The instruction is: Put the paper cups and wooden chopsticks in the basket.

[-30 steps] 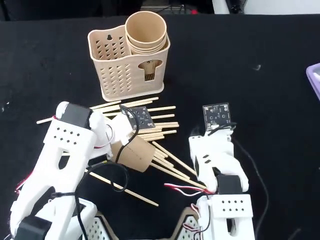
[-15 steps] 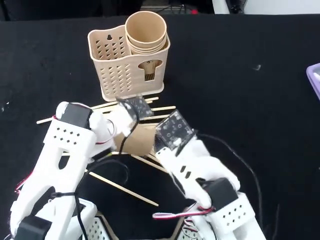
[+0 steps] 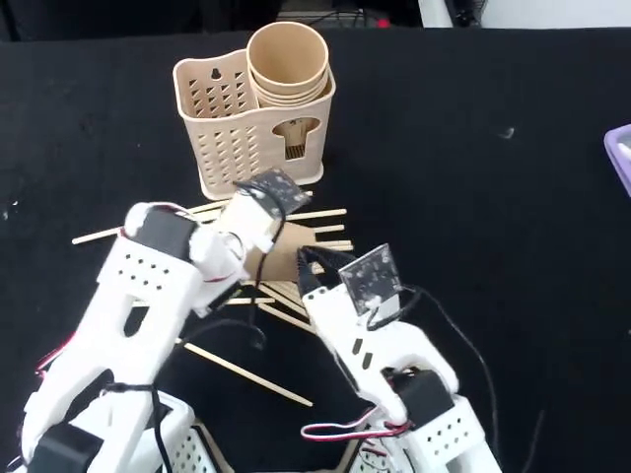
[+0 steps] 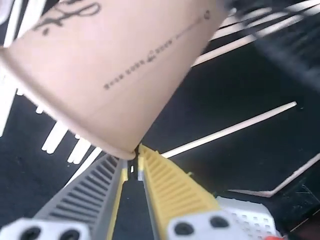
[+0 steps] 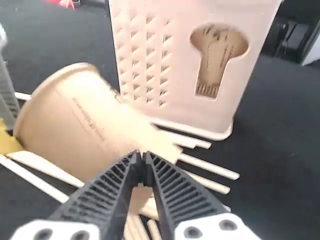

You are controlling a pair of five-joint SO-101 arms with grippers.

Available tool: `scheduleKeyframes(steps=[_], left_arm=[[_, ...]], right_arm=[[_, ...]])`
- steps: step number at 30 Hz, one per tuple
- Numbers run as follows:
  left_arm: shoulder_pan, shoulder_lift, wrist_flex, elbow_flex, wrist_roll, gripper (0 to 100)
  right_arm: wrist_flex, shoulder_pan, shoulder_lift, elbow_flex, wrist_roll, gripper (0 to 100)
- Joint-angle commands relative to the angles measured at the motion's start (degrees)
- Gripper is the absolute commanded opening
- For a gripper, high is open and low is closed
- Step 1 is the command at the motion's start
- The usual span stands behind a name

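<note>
Left pincer (image 4: 135, 152): grey and yellow jaws almost together, clamped on the rim of a brown paper cup (image 4: 110, 65). The cup is tipped onto its side, mouth toward this pincer.

Right pincer (image 5: 140, 156): black jaws closed tip to tip, nothing visible between them. The tips sit at the cup's side wall; I cannot tell whether they touch it.

High view: the cup (image 3: 281, 258) lies between my two arms, over loose pale wooden chopsticks (image 3: 317, 214) scattered on the black table (image 3: 493, 197). One chopstick lies apart at 7 o'clock from the cup.

The beige perforated plastic basket (image 3: 232, 143) stands upright at 12 o'clock from the cup, just beyond the chopsticks. A stack of brown paper cups (image 3: 288, 57) fills its 3 o'clock compartment.
</note>
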Motion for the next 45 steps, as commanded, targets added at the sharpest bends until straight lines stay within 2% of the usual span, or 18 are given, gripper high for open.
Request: scheduleKeyframes(steps=[1,5,17,23,32,40,45], left_arm=[[4.88,-1.32,-0.09,-1.89,2.29,3],[7.43,-1.32,0.0,-1.89,2.37,3],[7.34,-10.81,1.49,-9.45,2.37,3],[7.34,-12.75,0.97,-9.1,2.37,3],[6.99,-12.92,-6.24,-2.68,4.4,4],[7.6,-13.36,-5.71,-2.24,4.75,21],[8.13,-13.36,-1.85,-2.24,4.04,22]], right_arm=[[-2.11,-0.53,-5.32,-0.13,-0.35,1.1],[-1.67,0.79,-5.67,0.22,-0.35,1.1],[0.44,2.46,-5.85,0.22,-0.35,1.1],[0.62,2.46,-5.85,0.22,-0.35,1.1],[1.76,3.78,-5.76,-0.84,-0.35,1.1],[3.16,6.95,-5.67,-2.15,-0.35,1.1],[3.6,9.58,-5.49,-2.77,-0.35,1.1]])
